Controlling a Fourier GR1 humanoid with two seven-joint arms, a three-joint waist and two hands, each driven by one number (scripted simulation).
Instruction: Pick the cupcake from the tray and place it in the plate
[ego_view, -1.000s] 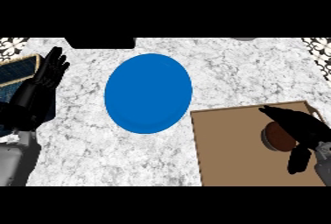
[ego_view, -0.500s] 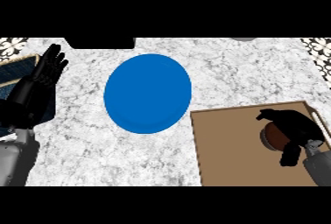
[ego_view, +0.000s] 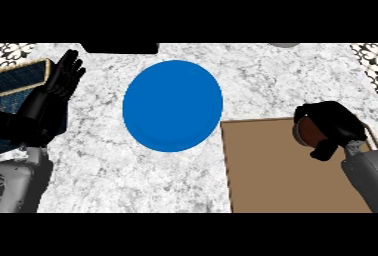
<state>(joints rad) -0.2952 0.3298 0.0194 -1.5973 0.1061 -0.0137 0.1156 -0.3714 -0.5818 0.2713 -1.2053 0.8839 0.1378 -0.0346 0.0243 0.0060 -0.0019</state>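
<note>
A blue plate (ego_view: 172, 105) lies on the marble counter, left of a brown tray (ego_view: 284, 170). The cupcake (ego_view: 308, 132), dark brown with a pale wrapper edge, shows near the tray's far right side. My right hand (ego_view: 336, 126) is curled round it from the right and covers most of it. Whether the cupcake rests on the tray or hangs just above it cannot be told. At the left edge my left hand (ego_view: 53, 92) rests open with its fingers pointing up, well away from the plate.
A patterned blue object with a tan border (ego_view: 22, 82) lies at the far left behind the left hand. A dark object (ego_view: 119, 48) sits at the counter's far edge.
My right hand has curled in round the cupcake and shifted a little toward the tray's far edge. The left hand has barely moved.
</note>
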